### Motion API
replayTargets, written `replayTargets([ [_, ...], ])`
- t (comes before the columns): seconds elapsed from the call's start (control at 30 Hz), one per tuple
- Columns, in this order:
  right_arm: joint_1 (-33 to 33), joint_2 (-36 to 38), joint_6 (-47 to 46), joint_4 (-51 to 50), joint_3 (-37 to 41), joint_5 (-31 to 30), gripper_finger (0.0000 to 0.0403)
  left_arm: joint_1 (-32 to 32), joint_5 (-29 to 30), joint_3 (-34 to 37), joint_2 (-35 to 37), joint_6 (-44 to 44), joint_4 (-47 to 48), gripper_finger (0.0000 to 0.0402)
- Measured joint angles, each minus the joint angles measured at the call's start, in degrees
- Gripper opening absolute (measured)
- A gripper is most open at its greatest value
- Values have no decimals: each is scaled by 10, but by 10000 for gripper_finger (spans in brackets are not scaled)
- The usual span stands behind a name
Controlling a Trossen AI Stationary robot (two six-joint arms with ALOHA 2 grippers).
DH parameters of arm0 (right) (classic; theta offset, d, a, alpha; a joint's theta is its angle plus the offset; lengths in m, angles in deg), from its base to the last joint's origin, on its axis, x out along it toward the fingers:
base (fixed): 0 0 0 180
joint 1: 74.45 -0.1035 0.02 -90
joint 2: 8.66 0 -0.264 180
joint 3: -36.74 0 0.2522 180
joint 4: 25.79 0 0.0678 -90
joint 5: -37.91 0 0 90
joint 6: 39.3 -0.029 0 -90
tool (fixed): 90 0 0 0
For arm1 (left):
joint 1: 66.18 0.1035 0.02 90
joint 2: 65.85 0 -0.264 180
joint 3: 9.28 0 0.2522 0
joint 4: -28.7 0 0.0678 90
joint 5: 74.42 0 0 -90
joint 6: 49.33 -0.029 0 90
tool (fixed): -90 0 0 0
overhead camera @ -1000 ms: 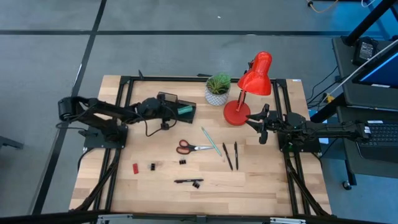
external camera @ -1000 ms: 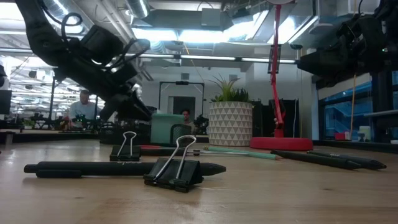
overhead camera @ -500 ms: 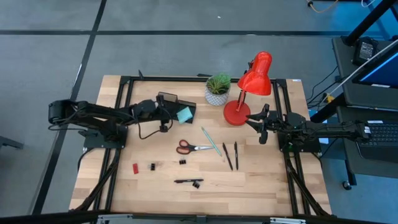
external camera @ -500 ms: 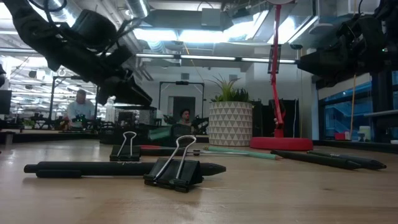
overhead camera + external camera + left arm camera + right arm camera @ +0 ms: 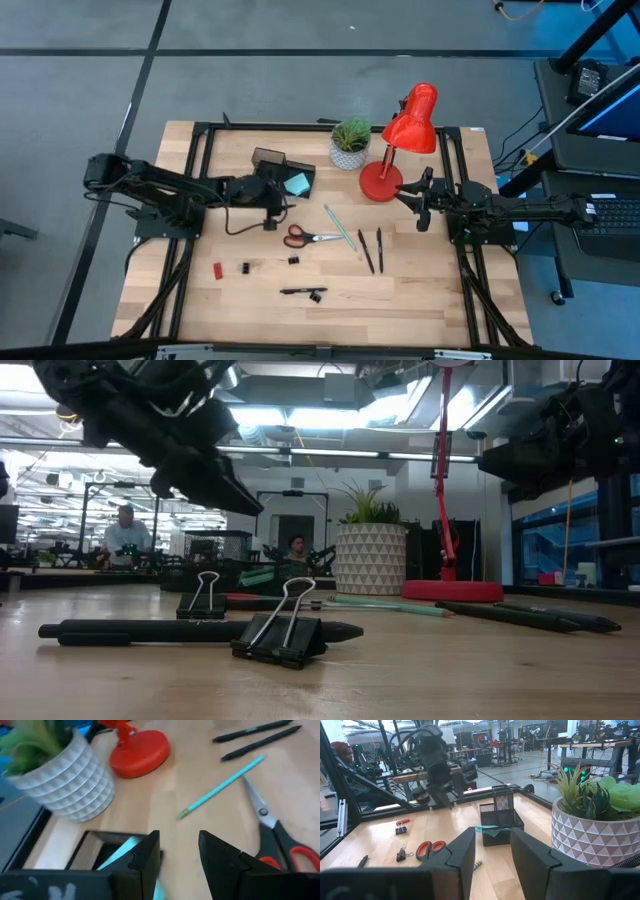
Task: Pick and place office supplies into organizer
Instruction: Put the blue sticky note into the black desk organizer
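Table [image 5: 420, 300]: pale wood planks, smooth, faint sheen. Organizer [image 5: 501, 820]: black metal mesh, matt; binder clips [image 5: 283, 625] black with shiny wire handles. Lamp [image 5: 405, 135]: glossy red; plant pot [image 5: 67, 782]: white, faceted, matt.

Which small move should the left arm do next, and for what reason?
Probably move the left end effector, open and empty, toward the red-handled scissors and lower over them. The light-blue notepad already sits in the organizer, and the scissors lie nearest on the table. The right end effector waits beside the lamp.
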Motion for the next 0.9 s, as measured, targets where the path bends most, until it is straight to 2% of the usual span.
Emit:
replayTargets([
  [0.27,0,0,-2,0,0,0,127,-17,28,-77,-98,100,125,132],
  [0.4,0,0,-2,0,0,0,127,-16,31,-98,-131,114,129,132],
  [0.6,0,0,-2,0,0,0,127,-3,3,-112,-167,128,131,118],
  [0.9,0,0,-2,-1,0,0,127,24,13,-112,-177,163,149,89],
])
